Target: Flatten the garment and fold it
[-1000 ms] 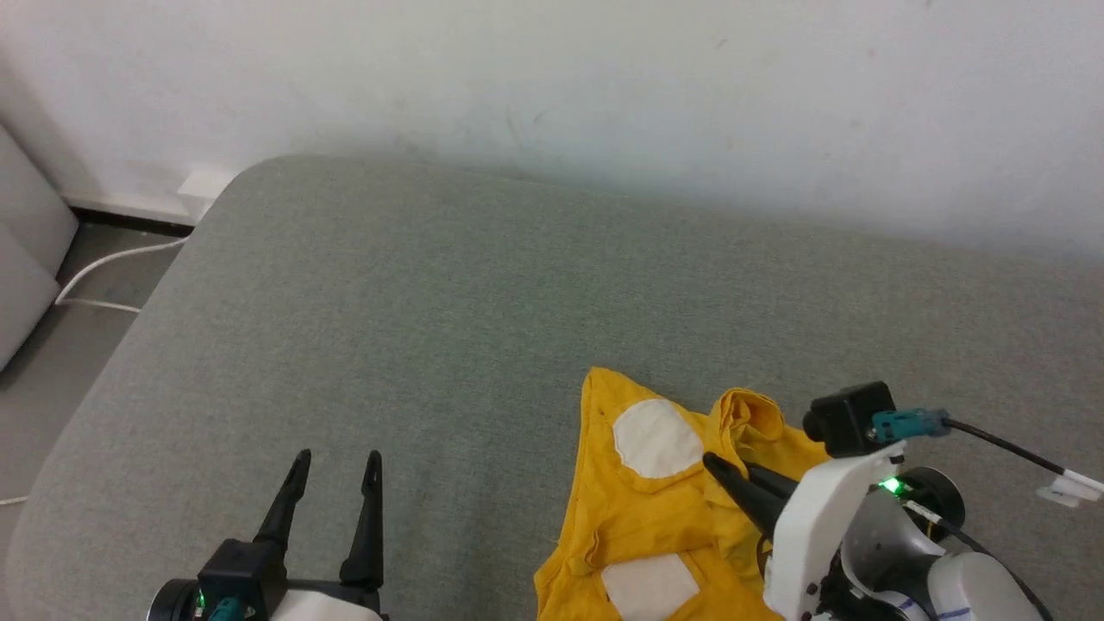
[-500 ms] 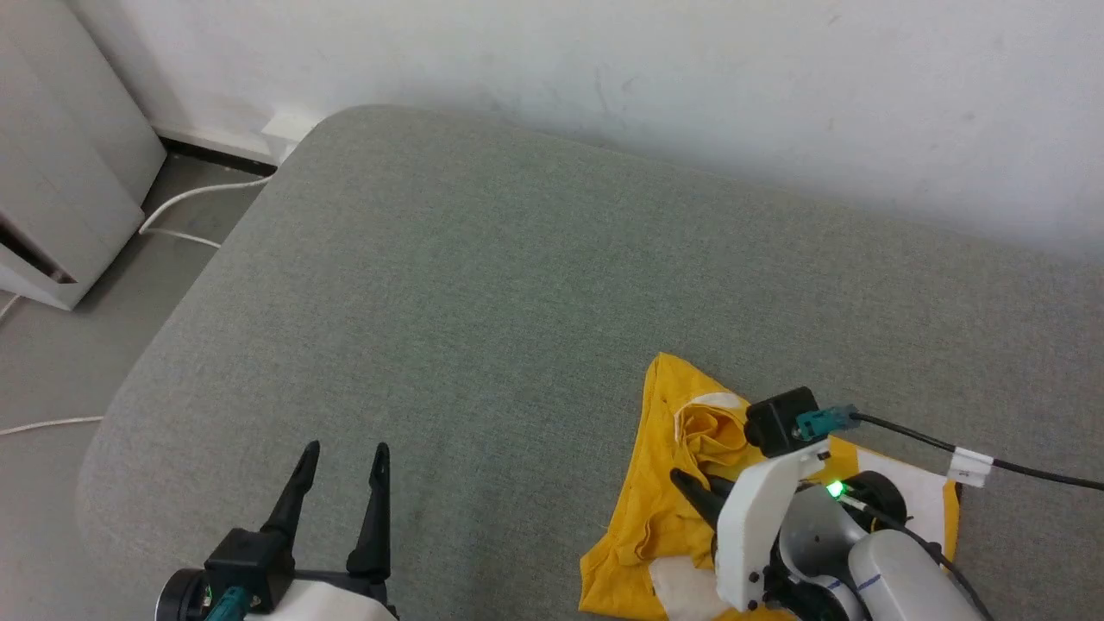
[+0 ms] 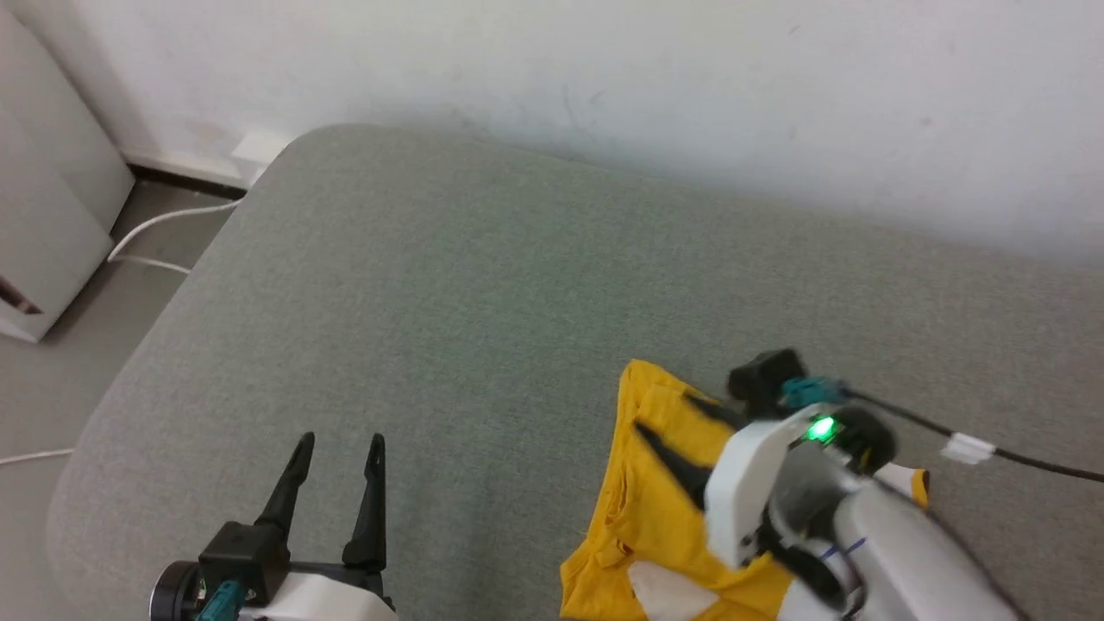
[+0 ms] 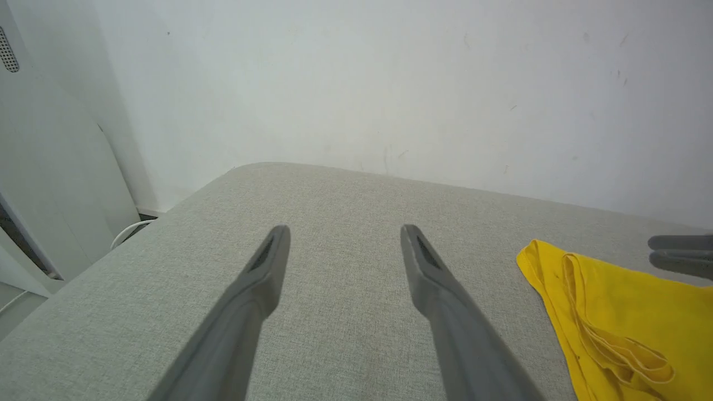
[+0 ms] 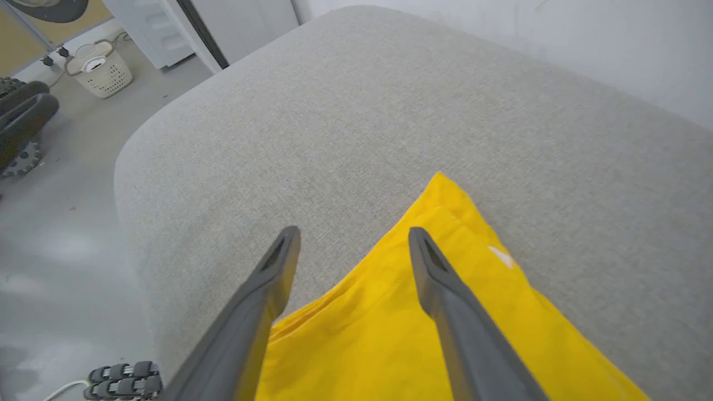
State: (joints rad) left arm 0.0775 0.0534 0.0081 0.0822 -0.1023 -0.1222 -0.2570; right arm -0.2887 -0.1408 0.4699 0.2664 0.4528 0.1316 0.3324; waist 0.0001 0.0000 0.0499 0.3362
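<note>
Over the garment [image 3: 640, 528], right end effector [image 3: 664, 412] gapes.

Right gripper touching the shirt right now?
No. Right wrist view: the right gripper stands open over the garment, nothing pinched, and its fingers hover above it.

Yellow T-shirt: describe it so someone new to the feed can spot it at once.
Start from the wide grey-green upholstered cushion against the white wall. On its near right part, beneath the robot's open right hand, lies a loosely folded bright yellow cotton T-shirt. Its vivid yellow and white patch stand out against the plain grey fabric around it.
</note>
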